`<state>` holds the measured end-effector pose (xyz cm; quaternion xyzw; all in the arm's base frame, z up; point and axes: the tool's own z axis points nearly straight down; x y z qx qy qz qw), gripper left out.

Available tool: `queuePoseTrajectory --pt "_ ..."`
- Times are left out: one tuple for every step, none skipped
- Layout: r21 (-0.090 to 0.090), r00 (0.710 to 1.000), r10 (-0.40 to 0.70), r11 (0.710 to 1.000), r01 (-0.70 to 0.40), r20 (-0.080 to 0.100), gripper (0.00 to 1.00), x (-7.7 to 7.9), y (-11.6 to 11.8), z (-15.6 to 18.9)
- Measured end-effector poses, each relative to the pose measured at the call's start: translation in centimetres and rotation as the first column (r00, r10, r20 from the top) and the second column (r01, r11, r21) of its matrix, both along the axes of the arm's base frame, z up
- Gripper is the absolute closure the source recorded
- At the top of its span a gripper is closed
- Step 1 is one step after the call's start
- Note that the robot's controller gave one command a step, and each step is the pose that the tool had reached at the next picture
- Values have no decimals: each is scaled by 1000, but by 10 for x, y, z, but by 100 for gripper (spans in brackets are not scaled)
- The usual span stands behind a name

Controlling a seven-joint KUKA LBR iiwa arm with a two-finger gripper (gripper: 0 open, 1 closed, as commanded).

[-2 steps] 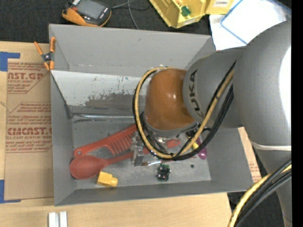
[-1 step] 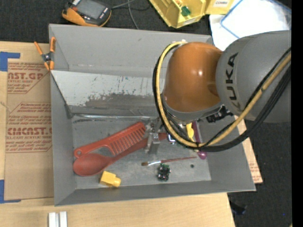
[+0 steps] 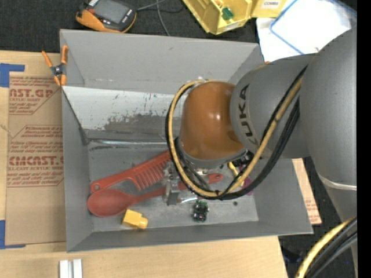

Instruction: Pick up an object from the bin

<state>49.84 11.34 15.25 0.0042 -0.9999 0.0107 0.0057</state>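
My gripper [image 3: 174, 191] hangs low over the bin floor, mostly hidden under the arm's orange cover; only a metallic part of it shows at the cover's lower left edge. It is right at the toothed end of a red comb [image 3: 138, 175], which lies slanted across the floor. The handle of a red spoon [image 3: 105, 202] runs up to it, with the bowl toward the bin's left. A small black piece with a green spot [image 3: 200, 211] lies just below and right of the gripper. A yellow block [image 3: 134, 218] rests near the front wall.
The arm and its cables cover the right half of the bin. A bit of red [image 3: 215, 178] and a bit of magenta [image 3: 246, 184] peek out beneath the cables. The bin's sloped walls rise at the back and left.
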Motion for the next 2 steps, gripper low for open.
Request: queuePoseTrajectory --pt "1 1000 -13 1000 13 -5 100 -1 4 -78" --pt "-3 1000 -13 1000 13 -5 100 -9 15 -20"
